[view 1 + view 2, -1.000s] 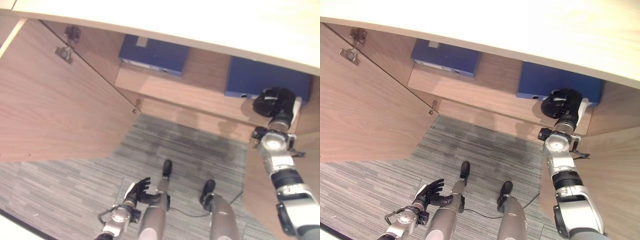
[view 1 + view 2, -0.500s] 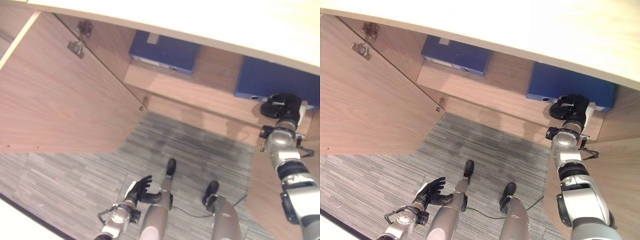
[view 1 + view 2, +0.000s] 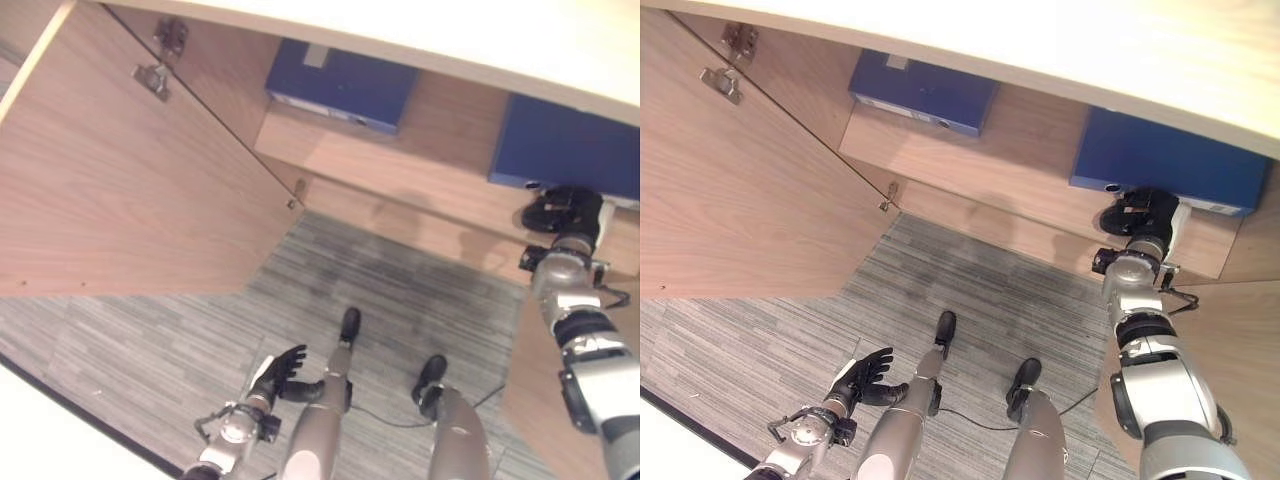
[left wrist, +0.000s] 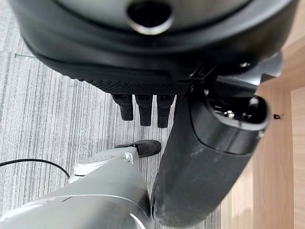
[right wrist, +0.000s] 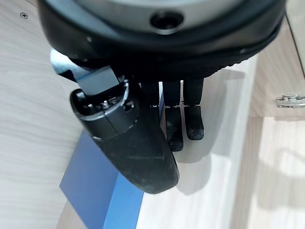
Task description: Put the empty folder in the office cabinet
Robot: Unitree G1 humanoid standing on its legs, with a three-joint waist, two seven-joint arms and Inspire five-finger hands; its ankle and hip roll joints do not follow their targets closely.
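The right hand (image 3: 1143, 214) rests by the blue folder (image 3: 1170, 162) on the cabinet shelf (image 3: 1030, 180), fingers curled closed and holding nothing. The left hand (image 3: 862, 376) hangs low, fingers spread.

Floor: grey carpet (image 3: 150, 330) with fine striped pile, running from 6 o'clock up to the cabinet base.

Cabinet: light wood-grain unit across 10 to 2 o'clock. A pale top panel (image 3: 480, 40) spans the upper edge at 12 o'clock. Below it, a shelf board (image 3: 970, 150) runs left to right, with a lower front board (image 3: 400, 215) meeting the carpet.

Left door (image 3: 110, 190): swung open, at 9 to 10 o'clock, inner face showing. Two metal hinges (image 3: 152, 78) sit near its upper edge; a small fitting (image 3: 296, 192) sits at its lower corner.

Right door (image 3: 1240, 350): open, at 4 o'clock.

Light: even, with soft shadows on the lower front board.
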